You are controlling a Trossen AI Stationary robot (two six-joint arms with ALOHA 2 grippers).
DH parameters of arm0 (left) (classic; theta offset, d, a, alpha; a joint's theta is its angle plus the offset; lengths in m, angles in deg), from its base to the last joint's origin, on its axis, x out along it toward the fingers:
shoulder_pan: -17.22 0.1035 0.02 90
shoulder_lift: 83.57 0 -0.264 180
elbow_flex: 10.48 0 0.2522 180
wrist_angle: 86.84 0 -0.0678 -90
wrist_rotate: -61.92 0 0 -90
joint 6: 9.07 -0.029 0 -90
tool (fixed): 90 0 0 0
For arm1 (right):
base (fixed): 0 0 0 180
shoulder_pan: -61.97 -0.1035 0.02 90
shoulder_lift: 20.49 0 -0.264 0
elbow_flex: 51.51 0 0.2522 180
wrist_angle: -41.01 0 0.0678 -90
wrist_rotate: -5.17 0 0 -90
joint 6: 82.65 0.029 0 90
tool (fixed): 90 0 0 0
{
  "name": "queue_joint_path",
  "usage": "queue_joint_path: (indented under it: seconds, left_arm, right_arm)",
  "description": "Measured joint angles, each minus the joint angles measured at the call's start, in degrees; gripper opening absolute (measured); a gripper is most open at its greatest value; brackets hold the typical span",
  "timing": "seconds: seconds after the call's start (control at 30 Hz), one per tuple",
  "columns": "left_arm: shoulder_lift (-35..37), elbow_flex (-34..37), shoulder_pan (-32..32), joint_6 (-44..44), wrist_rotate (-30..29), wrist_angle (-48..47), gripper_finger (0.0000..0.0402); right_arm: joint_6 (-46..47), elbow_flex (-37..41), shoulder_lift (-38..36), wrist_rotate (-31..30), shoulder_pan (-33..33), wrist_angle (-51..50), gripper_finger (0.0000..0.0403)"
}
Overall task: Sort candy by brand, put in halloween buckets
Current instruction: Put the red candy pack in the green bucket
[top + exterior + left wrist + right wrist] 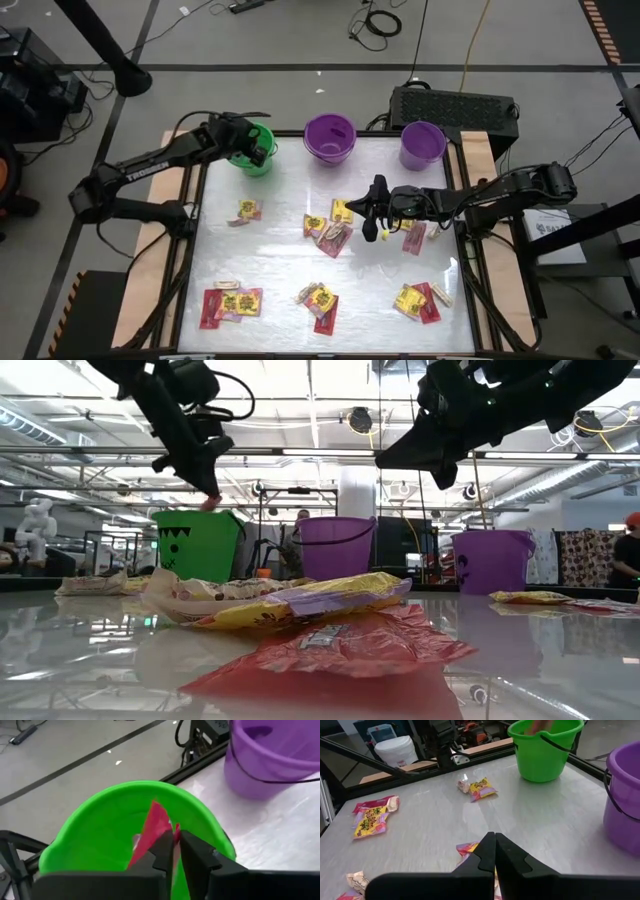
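Overhead, red candy (156,827) between left hand (176,851) fingertips, above green bucket (95,822).

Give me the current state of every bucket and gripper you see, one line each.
left gripper: over the green bucket, pinching a red candy
right gripper: shut, empty, above the table
green bucket: upright
purple bucket: upright
lavender bucket: upright

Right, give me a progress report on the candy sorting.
Done: cannot tell; the buckets' contents barely show. In hand: the left pincer holds a red packet over the green bucket, about to drop it. The right pincer hangs shut above the table. Left: many packets are scattered on the table.
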Motion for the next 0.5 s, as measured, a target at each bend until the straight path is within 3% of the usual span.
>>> queue_joint_path:
  seconds: [0.5]
  left_arm:
    - [-0.9,0.0,0.0,0.3,-2.1,0.8,0.0158]
  right_arm:
    - [0.0,0.0,0.0,0.0,0.0,0.0,0.0000]
